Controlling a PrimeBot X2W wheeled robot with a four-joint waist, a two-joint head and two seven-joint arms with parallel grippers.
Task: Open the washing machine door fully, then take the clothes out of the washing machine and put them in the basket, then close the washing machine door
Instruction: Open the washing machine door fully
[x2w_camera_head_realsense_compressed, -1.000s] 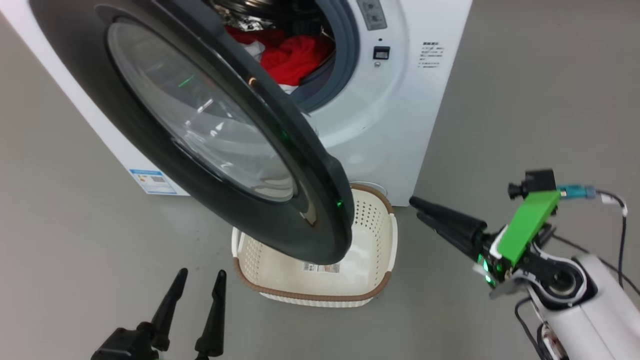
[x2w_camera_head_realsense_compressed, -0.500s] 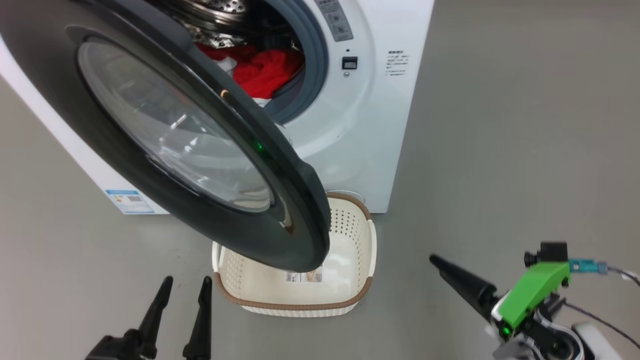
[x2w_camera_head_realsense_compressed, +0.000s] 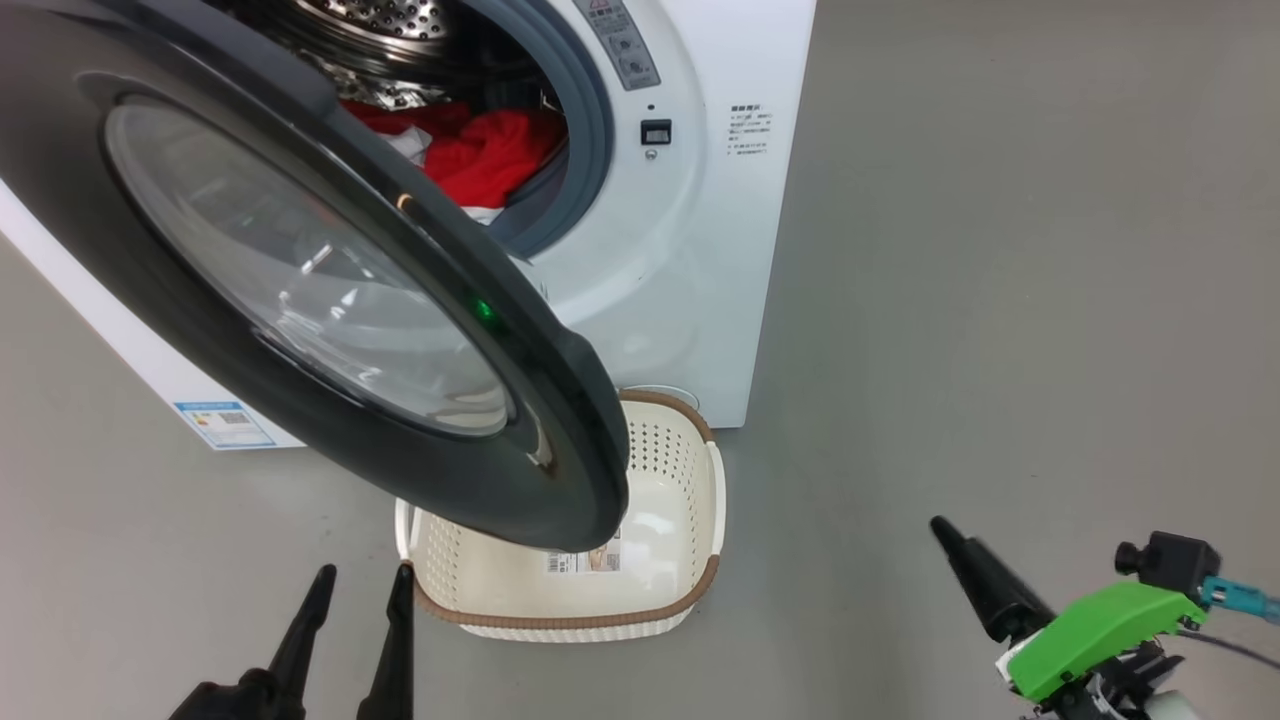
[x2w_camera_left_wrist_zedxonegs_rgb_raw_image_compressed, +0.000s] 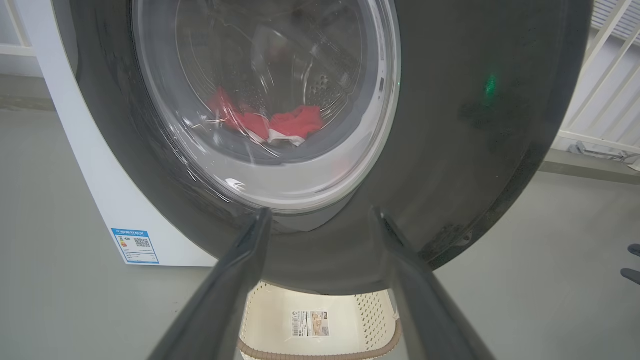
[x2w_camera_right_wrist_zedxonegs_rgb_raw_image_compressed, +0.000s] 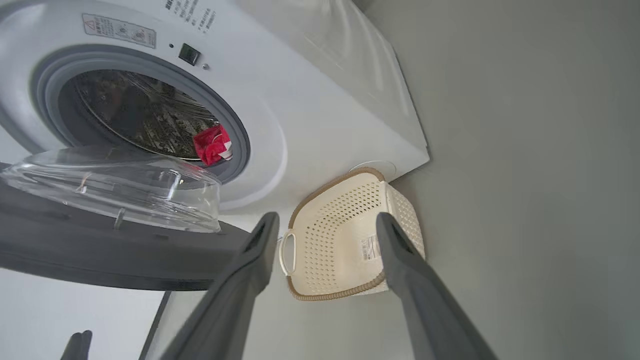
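— Where are our hands?
— Our left hand (x2w_camera_head_realsense_compressed: 365, 572) sits low at the lower left of the head view, just beside the near corner of the basket (x2w_camera_head_realsense_compressed: 560, 617). Its fingers are apart and hold nothing. Our right hand (x2w_camera_right_wrist_zedxonegs_rgb_raw_image_compressed: 326, 219) hangs over the grey floor (x2w_camera_head_realsense_compressed: 1000, 300), well apart from the washing machine (x2w_camera_head_realsense_compressed: 680, 250), fingers spread and empty.
— And the washing machine door (x2w_camera_head_realsense_compressed: 300, 290)?
— We see it swung out toward us, partly open. In the head view its black rim overhangs the basket.
— The clothes (x2w_camera_head_realsense_compressed: 480, 155)?
— Red with white, lying in the drum (x2w_camera_head_realsense_compressed: 380, 20) at the bottom of the opening, against the grey rubber ring (x2w_camera_head_realsense_compressed: 590, 130). From our left wrist we see them through the door glass.
— The basket?
— Upright on the floor, just in front of the machine's lower right corner, with a paper label (x2w_camera_head_realsense_compressed: 583, 560) on its bottom.
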